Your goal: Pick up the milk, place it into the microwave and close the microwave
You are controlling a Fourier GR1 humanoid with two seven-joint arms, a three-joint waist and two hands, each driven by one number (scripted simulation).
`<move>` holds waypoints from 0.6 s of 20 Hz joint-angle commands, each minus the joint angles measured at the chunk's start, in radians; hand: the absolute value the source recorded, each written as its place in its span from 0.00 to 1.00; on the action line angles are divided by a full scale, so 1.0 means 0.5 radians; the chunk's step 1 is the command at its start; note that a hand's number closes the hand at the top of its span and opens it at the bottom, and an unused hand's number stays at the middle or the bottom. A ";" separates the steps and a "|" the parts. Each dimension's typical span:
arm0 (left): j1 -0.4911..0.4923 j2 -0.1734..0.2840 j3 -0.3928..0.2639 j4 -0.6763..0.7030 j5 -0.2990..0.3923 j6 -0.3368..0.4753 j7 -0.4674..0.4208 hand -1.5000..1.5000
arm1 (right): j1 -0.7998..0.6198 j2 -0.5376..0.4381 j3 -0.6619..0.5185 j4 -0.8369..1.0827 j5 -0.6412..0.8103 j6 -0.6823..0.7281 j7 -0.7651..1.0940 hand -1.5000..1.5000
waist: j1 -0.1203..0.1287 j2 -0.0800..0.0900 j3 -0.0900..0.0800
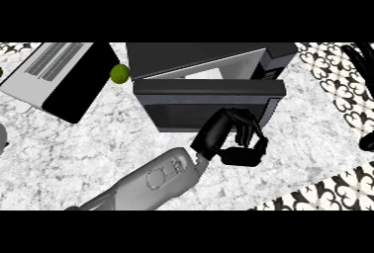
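The dark microwave stands at the back centre. Its door is swung most of the way across the front, leaving a narrow gap where a pale strip of the inside shows. No milk is in sight; I cannot tell whether it is inside. My left hand comes in from the lower left and sits against the lower right part of the door. Its fingers are curled, the thumb is below them, and nothing shows between them. My right hand shows in part at the right edge.
A green lime lies just left of the microwave. A flat grey and black appliance lies tilted at the back left. The counter's edge runs diagonally at the lower right, with patterned floor beyond.
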 commanded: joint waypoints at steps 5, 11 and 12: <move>-0.293 -0.005 0.103 0.195 0.164 0.060 -0.066 1.00 | -0.100 -0.047 0.023 -0.043 -0.145 0.149 0.074 0.00 | -0.122 0.047 0.006; -0.466 -0.005 0.153 0.322 0.269 0.089 -0.072 1.00 | -0.170 -0.076 0.038 -0.066 -0.230 0.174 0.161 0.00 | -0.186 0.066 0.009; -0.479 -0.005 0.172 0.354 0.284 0.083 -0.084 1.00 | -0.175 -0.105 0.017 -0.063 -0.241 0.183 0.163 0.00 | -0.206 0.080 0.011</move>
